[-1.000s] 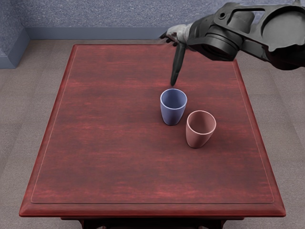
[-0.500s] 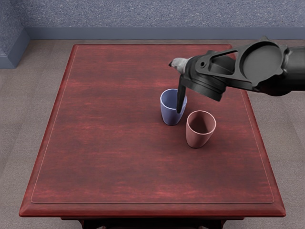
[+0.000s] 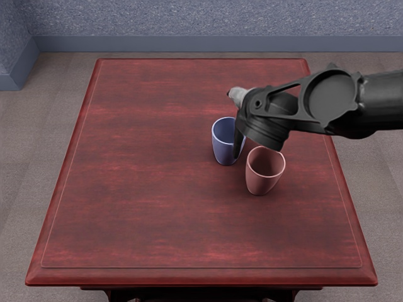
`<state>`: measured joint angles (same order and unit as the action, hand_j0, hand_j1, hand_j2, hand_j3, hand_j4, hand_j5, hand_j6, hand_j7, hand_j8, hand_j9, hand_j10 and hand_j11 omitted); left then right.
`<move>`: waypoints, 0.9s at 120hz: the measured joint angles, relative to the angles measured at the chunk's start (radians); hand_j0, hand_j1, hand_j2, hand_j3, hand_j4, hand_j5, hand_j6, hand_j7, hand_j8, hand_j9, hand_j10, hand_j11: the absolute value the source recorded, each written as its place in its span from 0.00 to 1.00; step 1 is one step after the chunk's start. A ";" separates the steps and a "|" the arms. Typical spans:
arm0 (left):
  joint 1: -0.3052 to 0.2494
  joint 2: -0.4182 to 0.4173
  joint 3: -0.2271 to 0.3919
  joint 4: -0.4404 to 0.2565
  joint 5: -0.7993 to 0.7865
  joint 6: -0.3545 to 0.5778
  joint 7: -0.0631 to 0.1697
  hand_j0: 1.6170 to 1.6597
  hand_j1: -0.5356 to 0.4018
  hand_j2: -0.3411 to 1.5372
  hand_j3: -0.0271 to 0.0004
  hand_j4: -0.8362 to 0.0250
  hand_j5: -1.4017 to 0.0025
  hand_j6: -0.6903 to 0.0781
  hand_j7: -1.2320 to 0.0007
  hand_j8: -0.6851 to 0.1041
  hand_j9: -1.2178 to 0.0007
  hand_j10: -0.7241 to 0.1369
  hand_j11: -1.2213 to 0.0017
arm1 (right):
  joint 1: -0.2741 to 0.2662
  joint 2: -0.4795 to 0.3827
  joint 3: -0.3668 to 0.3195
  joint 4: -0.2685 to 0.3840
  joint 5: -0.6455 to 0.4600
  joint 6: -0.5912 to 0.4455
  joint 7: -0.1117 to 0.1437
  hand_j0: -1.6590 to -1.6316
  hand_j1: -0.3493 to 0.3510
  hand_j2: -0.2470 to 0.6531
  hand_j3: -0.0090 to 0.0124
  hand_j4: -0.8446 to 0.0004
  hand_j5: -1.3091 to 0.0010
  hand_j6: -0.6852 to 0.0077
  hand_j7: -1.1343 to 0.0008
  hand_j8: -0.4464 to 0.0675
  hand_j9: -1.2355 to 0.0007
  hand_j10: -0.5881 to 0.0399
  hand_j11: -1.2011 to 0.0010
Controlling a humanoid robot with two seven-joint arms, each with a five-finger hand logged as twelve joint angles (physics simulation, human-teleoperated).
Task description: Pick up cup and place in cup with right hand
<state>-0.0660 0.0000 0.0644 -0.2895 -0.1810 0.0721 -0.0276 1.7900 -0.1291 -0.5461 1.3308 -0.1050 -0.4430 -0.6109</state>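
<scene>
Two cups stand upright on the table. The blue cup (image 3: pixel 223 148) is near the middle, and the pink cup (image 3: pixel 261 179) stands just in front of it to the right. My right hand (image 3: pixel 237 126) is at the blue cup's right side, with one dark finger pointing down across the cup's right rim and wall. The wrist and forearm hide most of the hand, so its other fingers and whether it touches the cup cannot be made out.
The red wooden table (image 3: pixel 138 189) fills most of the view, its front edge near the bottom. The right forearm spans the table's back right part, close above the pink cup. A blue wall rises behind.
My right hand has come forward and down from behind the blue cup to its right side. Both cups stand where they were.
</scene>
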 joint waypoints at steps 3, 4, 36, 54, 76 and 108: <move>0.000 0.000 0.000 0.000 0.000 0.000 0.000 0.96 0.94 0.18 0.99 0.97 0.99 0.89 1.00 0.86 1.00 0.84 0.99 | -0.002 0.006 0.000 0.000 0.000 -0.002 0.000 0.04 0.04 0.27 0.42 0.97 0.98 0.96 0.98 0.83 0.98 0.90 0.98; 0.000 0.000 0.000 0.000 0.000 0.000 0.000 0.96 0.94 0.18 0.99 0.97 0.99 0.89 1.00 0.86 1.00 0.84 0.99 | -0.002 0.008 0.000 0.000 0.000 -0.003 0.000 0.04 0.04 0.27 0.42 0.97 0.98 0.96 0.98 0.83 0.98 0.90 0.98; 0.000 0.000 0.000 0.000 0.000 0.000 0.000 0.96 0.94 0.18 0.99 0.97 0.99 0.89 1.00 0.86 1.00 0.84 0.99 | -0.017 0.058 -0.013 -0.023 0.001 -0.009 0.000 0.04 0.08 0.27 0.42 0.94 0.95 0.92 0.95 0.78 0.95 0.86 0.95; 0.000 0.000 0.000 0.000 0.000 0.000 0.000 0.96 0.94 0.18 0.99 0.97 0.99 0.89 1.00 0.86 1.00 0.84 0.99 | -0.027 0.070 -0.022 -0.037 0.001 -0.009 0.000 0.04 0.16 0.25 0.42 0.89 0.91 0.85 0.89 0.68 0.90 0.78 0.90; 0.000 0.000 0.000 0.000 0.000 0.000 0.000 0.96 0.94 0.18 0.99 0.97 0.99 0.89 1.00 0.86 1.00 0.84 0.99 | -0.034 0.088 -0.025 -0.048 0.002 -0.011 0.000 0.04 0.21 0.25 0.42 0.85 0.88 0.81 0.86 0.63 0.87 0.74 0.87; 0.000 0.000 0.000 0.000 0.000 0.000 0.000 0.96 0.94 0.18 0.99 0.97 0.99 0.89 1.00 0.86 1.00 0.84 0.99 | -0.046 0.096 -0.027 -0.067 0.002 -0.014 0.000 0.04 0.47 0.22 0.42 0.68 0.73 0.59 0.69 0.33 0.71 0.50 0.70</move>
<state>-0.0660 0.0000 0.0644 -0.2895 -0.1810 0.0721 -0.0276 1.7436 -0.0329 -0.5730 1.2642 -0.1027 -0.4568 -0.6109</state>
